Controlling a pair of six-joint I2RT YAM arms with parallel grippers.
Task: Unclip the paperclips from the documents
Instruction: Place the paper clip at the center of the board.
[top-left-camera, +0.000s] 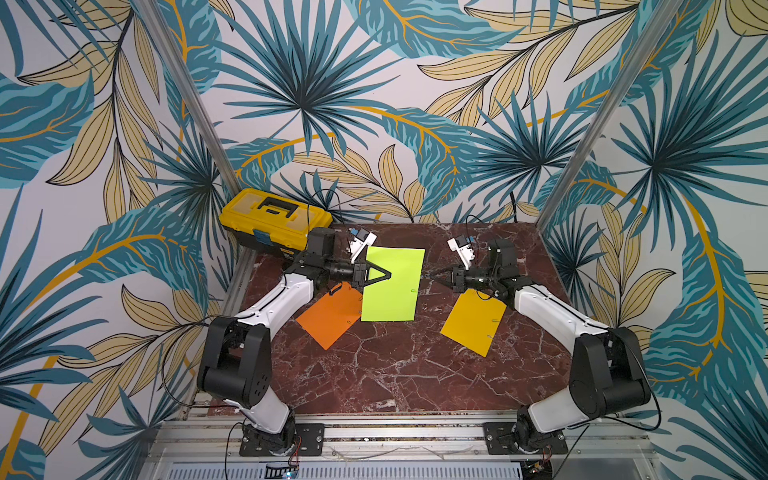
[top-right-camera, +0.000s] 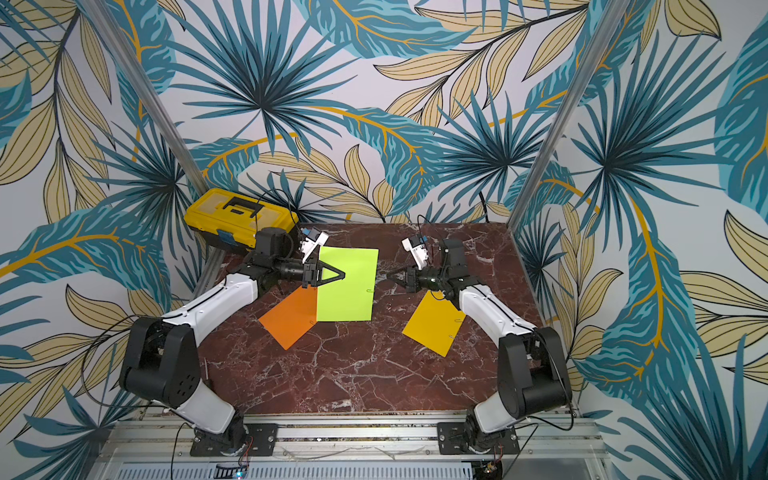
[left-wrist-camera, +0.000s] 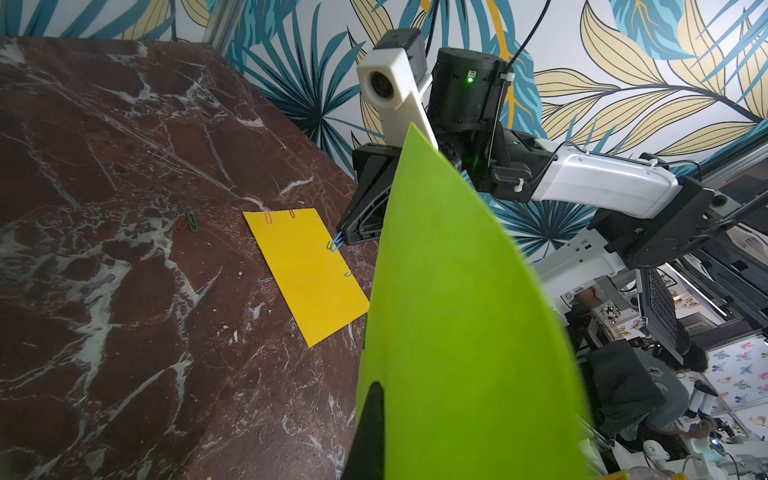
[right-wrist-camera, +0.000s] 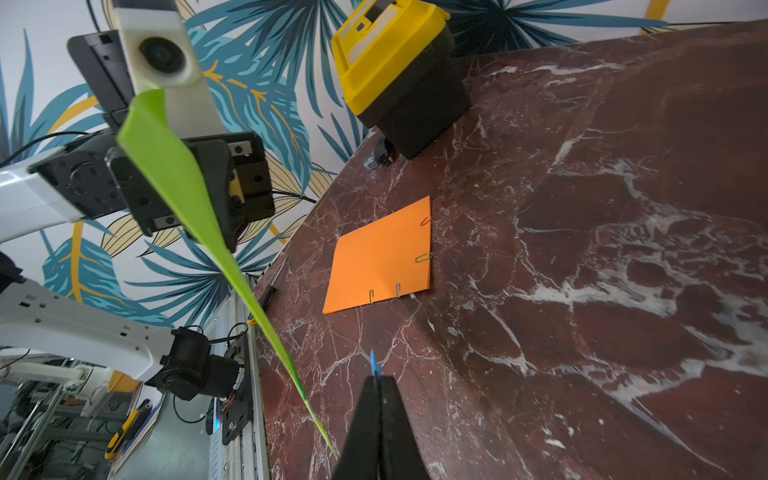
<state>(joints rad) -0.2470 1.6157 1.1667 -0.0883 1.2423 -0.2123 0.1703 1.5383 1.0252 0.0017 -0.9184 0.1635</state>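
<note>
Right tool (right-wrist-camera: 377, 380), clenched, pinches 1 blue paperclip (right-wrist-camera: 374, 361) at its tips; left tool (top-left-camera: 388, 275) clamps the floppy lime sheet (top-left-camera: 395, 299) aloft between them — wire looks tiny and slippery, so grip each clip's protruding loop.

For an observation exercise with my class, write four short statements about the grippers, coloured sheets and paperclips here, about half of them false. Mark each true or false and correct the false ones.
1. The left gripper is shut on the lime green sheet. True.
2. The right gripper is open and empty. False: it is shut on a blue paperclip.
3. The orange sheet is free of clips. False: several paperclips sit on its edges.
4. Two loose paperclips lie on the table, apart from the yellow sheet. True.
</note>
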